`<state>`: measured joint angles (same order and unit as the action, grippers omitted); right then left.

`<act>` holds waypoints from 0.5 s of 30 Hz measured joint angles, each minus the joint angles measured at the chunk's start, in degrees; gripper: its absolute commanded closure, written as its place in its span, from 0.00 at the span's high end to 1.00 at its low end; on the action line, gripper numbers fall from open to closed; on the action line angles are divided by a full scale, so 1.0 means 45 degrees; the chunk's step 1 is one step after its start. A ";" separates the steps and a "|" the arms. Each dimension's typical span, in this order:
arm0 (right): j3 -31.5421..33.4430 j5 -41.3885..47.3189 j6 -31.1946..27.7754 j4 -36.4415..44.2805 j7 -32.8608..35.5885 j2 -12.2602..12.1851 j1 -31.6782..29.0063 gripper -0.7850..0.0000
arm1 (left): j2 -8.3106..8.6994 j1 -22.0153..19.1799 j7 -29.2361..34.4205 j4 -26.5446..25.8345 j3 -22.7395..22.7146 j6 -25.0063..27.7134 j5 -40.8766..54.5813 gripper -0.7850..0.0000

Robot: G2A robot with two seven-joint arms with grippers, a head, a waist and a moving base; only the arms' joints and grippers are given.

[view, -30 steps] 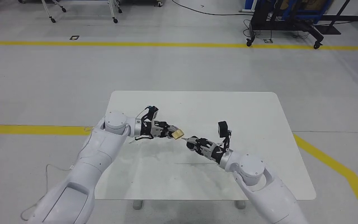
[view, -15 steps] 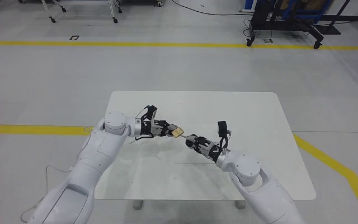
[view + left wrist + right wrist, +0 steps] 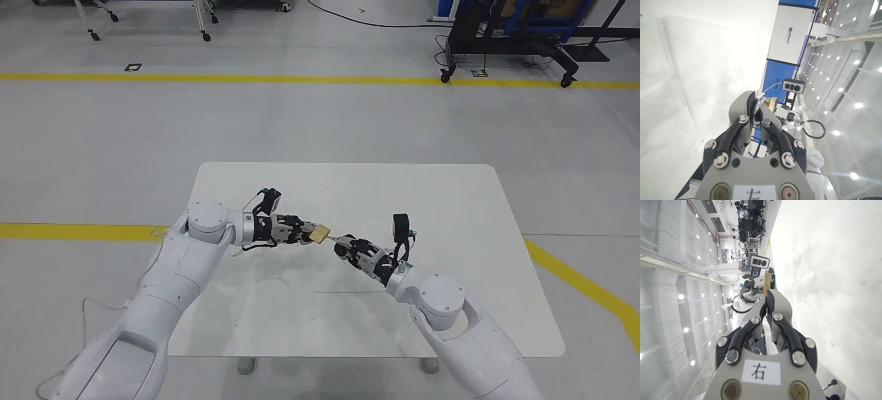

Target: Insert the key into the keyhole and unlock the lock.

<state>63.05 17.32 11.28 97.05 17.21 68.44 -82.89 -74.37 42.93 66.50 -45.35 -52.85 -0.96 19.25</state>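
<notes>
- Brass padlock (image 3: pixel 318 235) sits just left of the middle of the top view, held up over the white tabletop (image 3: pixel 450 200) rather than lying on it.
- We see the left hand (image 3: pixel 302 232) clenched on the padlock. In the left wrist view its fingers (image 3: pixel 740 106) close around the silver shackle (image 3: pixel 758 102), and the brass body pokes out beyond the fingertips.
- The right hand (image 3: pixel 346 246) comes in from the lower right of the top view, with its tip just beside the padlock's free end.
- In the right wrist view, the right hand's fingers are pressed together. The padlock's brass face stands right past their tips, touching or nearly so; we cannot tell which.
- Whatever those fingers pinch is too small for us to make out.
- The two hands point at each other along one slanted line, with the padlock between them, near the centre of the tabletop.
</notes>
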 measured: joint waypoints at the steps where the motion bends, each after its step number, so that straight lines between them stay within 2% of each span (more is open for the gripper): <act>1: -0.0066 -0.0015 0.0038 -0.0036 -0.0041 0.0019 0.0038 0.00 | 0.0006 0.0032 -0.0082 -0.0069 -0.0014 -0.0077 -0.0007 0.00; 7: -0.0244 -0.0097 0.0042 -0.0132 -0.0219 0.0094 0.0135 0.00 | 0.0067 0.0233 -0.0606 -0.0594 -0.0093 -0.0684 -0.0201 0.00; 15: -0.0327 -0.0238 0.0060 -0.0209 -0.0453 0.0164 0.0184 0.00 | 0.0170 0.0520 -0.0640 -0.1206 -0.0259 -0.1047 -0.0222 0.00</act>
<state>61.58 16.25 11.56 96.10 15.18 69.18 -82.06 -73.60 45.27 63.62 -50.78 -54.02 -5.67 18.25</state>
